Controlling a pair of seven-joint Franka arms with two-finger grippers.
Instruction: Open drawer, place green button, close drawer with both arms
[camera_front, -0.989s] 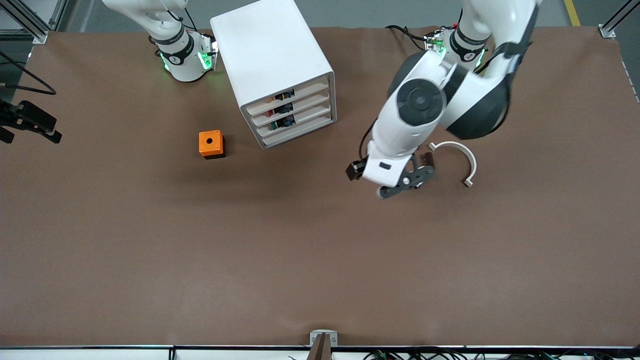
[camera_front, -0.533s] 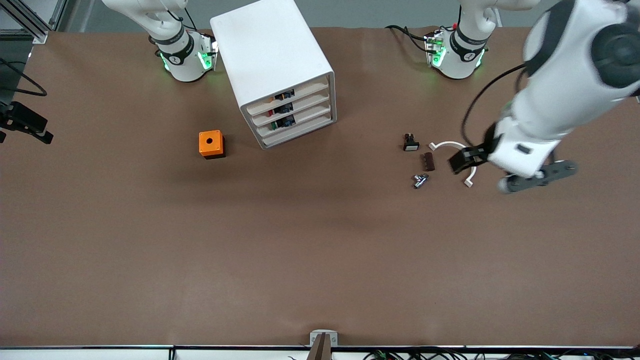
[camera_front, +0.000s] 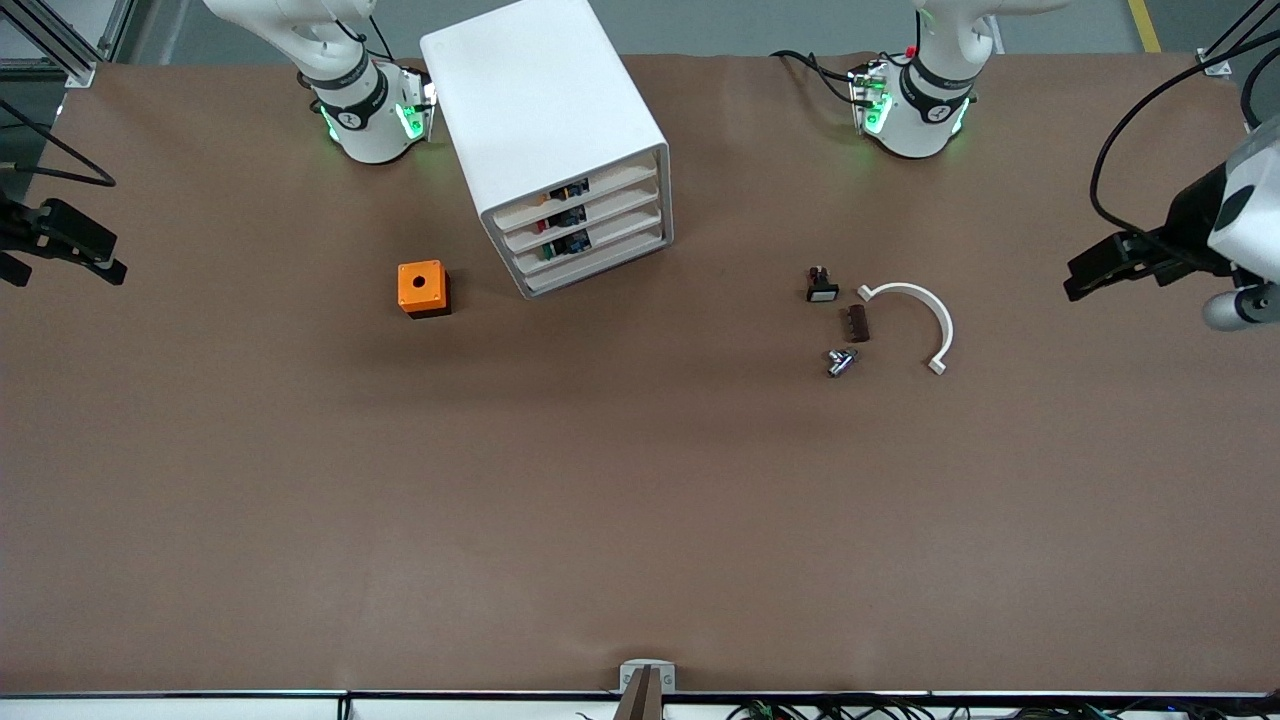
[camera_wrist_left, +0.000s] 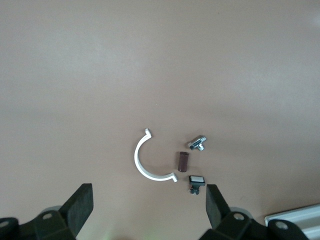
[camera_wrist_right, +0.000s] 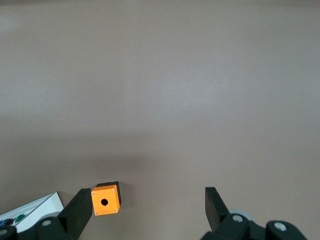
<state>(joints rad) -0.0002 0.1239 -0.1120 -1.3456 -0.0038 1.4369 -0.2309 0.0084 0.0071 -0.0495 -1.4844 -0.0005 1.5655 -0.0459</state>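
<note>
**Standing clear: both grippers spread, drawer shut**

Hovering at the left arm's end of the table, the left gripper (camera_wrist_left: 147, 207) has its fingers spread wide and holds nothing; well away from it lie a white curved clip (camera_front: 925, 318), a brown block (camera_front: 857, 323), a metal fitting (camera_front: 839, 361) and a white-capped button (camera_front: 821, 287). The right gripper (camera_wrist_right: 145, 210) hangs at the right arm's end, fingers likewise spread and empty, the orange cube (camera_front: 423, 288) well off from it. The drawer (camera_front: 585, 243) sits closed in the cabinet (camera_front: 545, 110); a green part shows at its front, too small to identify as the button.
</note>
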